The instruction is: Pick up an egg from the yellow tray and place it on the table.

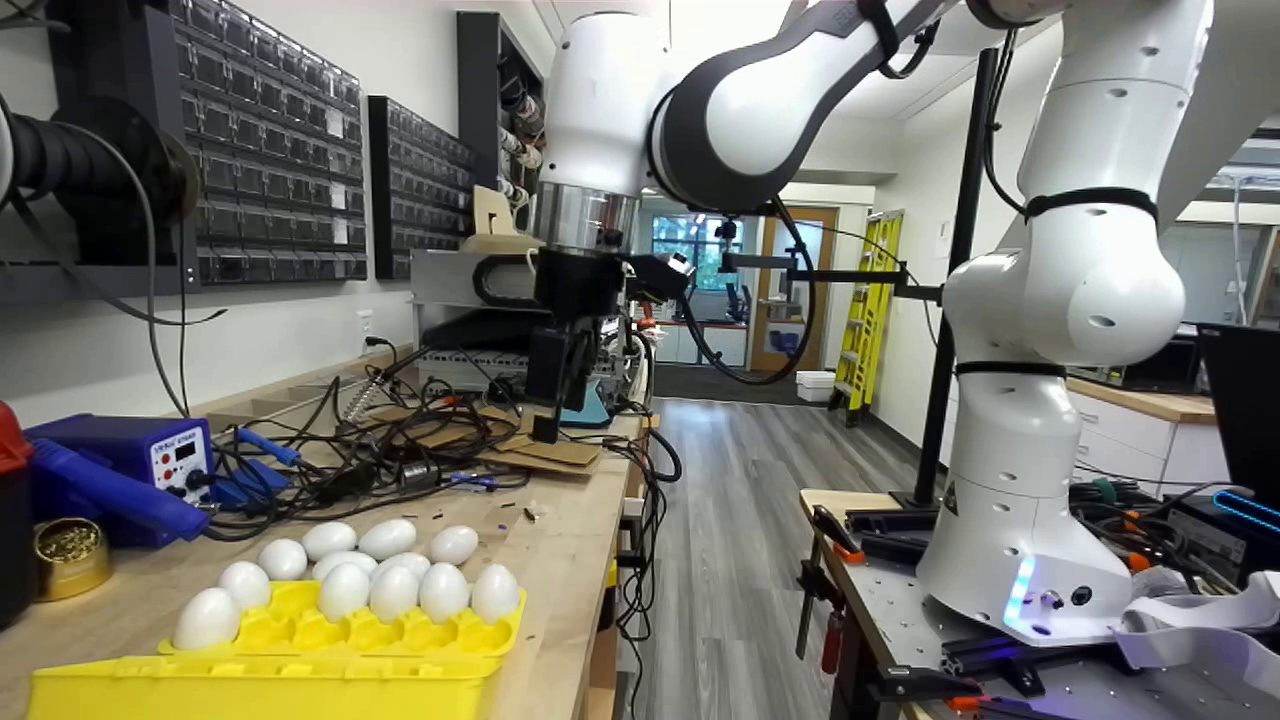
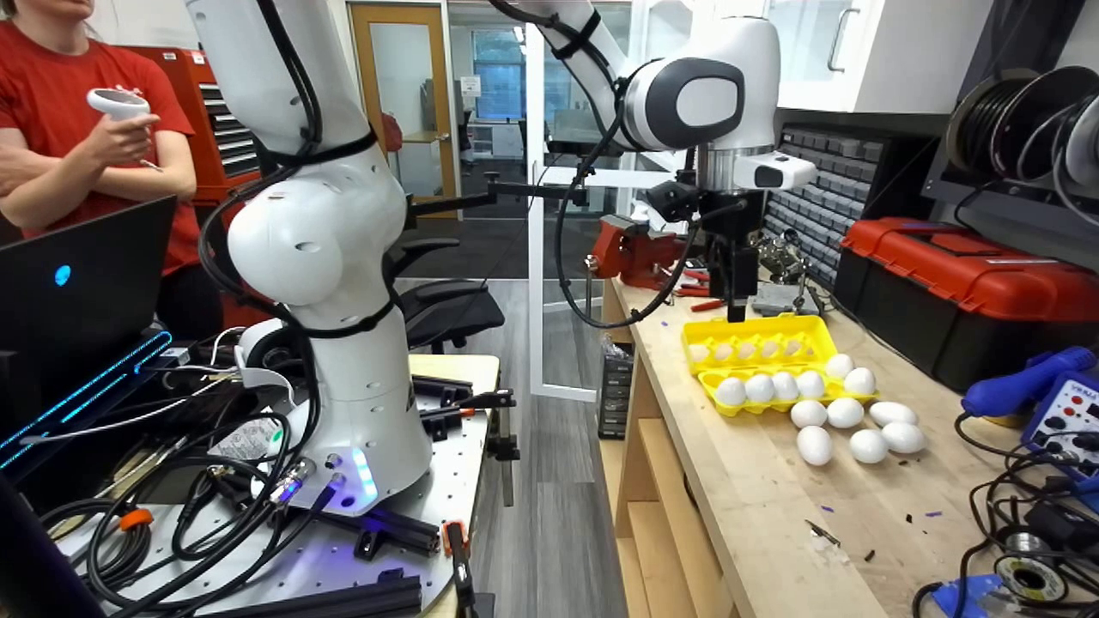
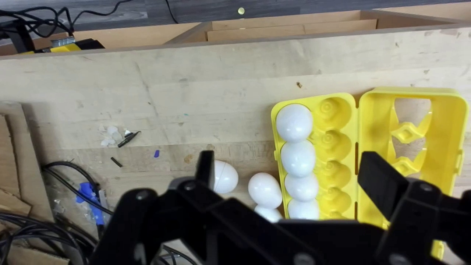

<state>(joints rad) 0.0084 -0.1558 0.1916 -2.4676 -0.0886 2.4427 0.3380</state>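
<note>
The yellow tray lies open on the table, also seen in an exterior view and the wrist view. One row of its pockets holds white eggs; the row by the hinge shows bare pockets. Two more eggs sit at the tray's wall-side end. Several loose white eggs lie on the table beside the tray. My gripper is open and empty, pointing down, raised above the table. In the wrist view its fingers lie either side of the egg row, one overlapping a loose egg. Its body hides the tray's lower part.
A red and black toolbox and a blue soldering station stand along the wall side. Tangled cables and cardboard lie on the table. A red vise stands at the bench's end. Small debris lies near the eggs.
</note>
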